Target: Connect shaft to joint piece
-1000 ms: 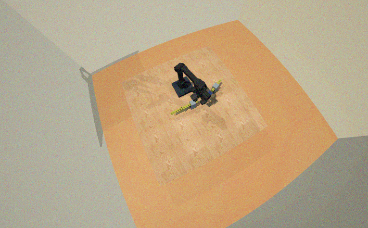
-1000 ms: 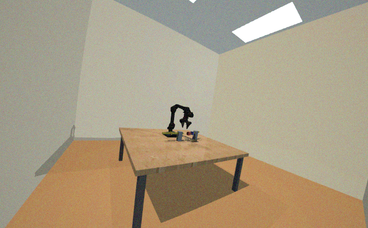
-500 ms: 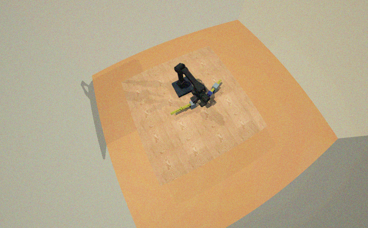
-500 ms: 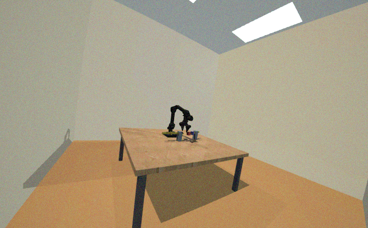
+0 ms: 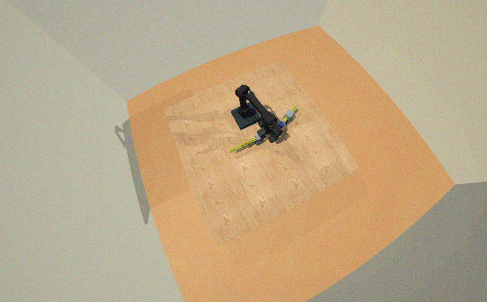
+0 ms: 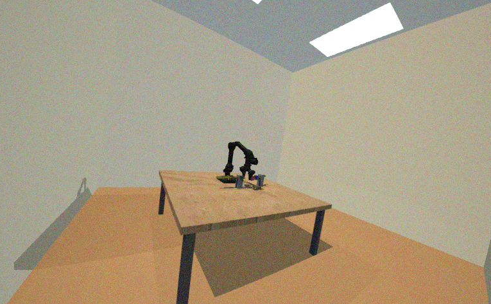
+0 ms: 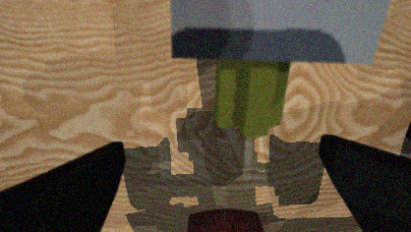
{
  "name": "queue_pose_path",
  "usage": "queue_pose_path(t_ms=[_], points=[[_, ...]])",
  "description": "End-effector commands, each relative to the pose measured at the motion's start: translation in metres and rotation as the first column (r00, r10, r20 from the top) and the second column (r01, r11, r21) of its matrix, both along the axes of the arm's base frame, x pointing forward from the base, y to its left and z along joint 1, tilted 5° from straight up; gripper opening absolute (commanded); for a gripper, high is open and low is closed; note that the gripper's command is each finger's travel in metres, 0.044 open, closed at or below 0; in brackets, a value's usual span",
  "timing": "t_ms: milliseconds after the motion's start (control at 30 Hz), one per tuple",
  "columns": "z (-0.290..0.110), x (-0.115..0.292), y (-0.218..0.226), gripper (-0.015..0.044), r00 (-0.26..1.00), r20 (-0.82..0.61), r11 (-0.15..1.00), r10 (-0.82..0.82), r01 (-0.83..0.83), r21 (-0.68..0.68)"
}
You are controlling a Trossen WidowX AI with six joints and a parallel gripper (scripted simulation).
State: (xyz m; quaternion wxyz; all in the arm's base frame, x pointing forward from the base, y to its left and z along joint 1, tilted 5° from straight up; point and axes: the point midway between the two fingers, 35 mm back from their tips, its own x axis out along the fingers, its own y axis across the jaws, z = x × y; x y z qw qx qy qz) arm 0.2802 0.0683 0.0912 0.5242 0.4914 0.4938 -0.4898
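In the wrist view a grey-blue block (image 7: 275, 27) fills the top, and the yellow-green end of a shaft (image 7: 251, 98) sticks out of it toward me. The dark red joint piece (image 7: 223, 221) shows only at the bottom edge, apart from the shaft end. My gripper (image 7: 222, 147) (image 5: 273, 134) (image 6: 248, 174) is open and empty, with its fingers on either side of the gap between shaft end and joint piece, touching neither. From above, a long yellow shaft (image 5: 242, 145) runs through one grey block (image 5: 259, 139), and a second grey block (image 5: 289, 113) holds a short shaft (image 5: 294, 109). Both blocks (image 6: 239, 181) (image 6: 261, 179) also show in the side view.
The arm's dark base plate (image 5: 243, 120) sits behind the blocks on the wooden table (image 5: 256, 195) (image 6: 209, 203) (image 7: 74, 74). A blue hinge part (image 5: 282, 123) shows beside the gripper. The table stands on an orange floor.
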Motion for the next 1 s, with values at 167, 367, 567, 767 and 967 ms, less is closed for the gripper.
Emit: queue_pose_path(t_ms=[167, 367, 567, 767, 967], points=[[-0.005, -0.001, 0.037, 0.0440, 1.000, -0.006, 1.000, 0.003, -0.003, 0.003], [-0.007, -0.004, 0.057, 0.0440, 1.000, -0.006, 1.000, 0.003, -0.003, 0.005], [-0.014, -0.003, 0.057, 0.0440, 1.000, -0.006, 1.000, 0.003, -0.003, 0.005], [-0.024, -0.003, 0.057, 0.0440, 1.000, -0.006, 1.000, 0.003, -0.003, 0.005], [-0.034, -0.003, 0.057, 0.0440, 1.000, -0.006, 1.000, 0.003, -0.003, 0.005]])
